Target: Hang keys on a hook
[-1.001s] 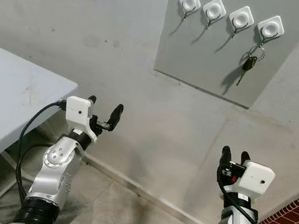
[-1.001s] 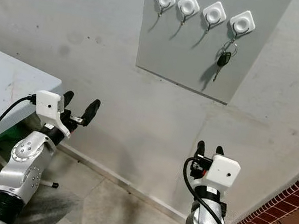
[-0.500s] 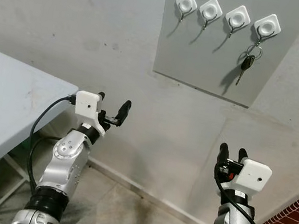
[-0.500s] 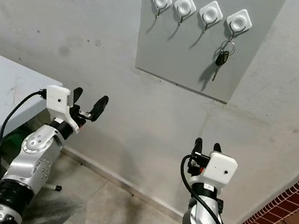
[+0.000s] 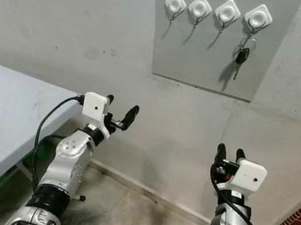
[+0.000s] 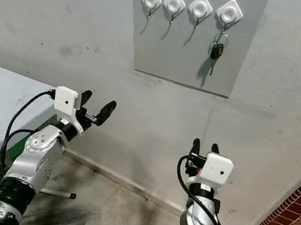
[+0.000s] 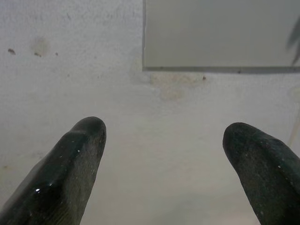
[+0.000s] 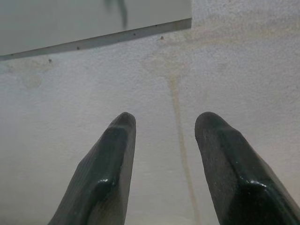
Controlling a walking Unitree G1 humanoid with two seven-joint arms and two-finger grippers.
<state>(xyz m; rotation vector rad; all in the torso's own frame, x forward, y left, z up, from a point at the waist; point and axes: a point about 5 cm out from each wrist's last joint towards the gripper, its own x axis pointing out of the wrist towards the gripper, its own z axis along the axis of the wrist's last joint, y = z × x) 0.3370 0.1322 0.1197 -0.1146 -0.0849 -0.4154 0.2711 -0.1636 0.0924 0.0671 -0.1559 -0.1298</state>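
Keys (image 5: 242, 54) dangle from the rightmost hook (image 5: 257, 17) on the far grey wall panel (image 5: 205, 64), so the hanging looks done. Left gripper (image 5: 119, 115) and right gripper (image 5: 229, 153) hover low, fingers spread and empty (nothing left to carry).

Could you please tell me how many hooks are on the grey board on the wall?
4, in one row along the top of the board: first hook at the left, second, third, and fourth at the right, holding the keys.
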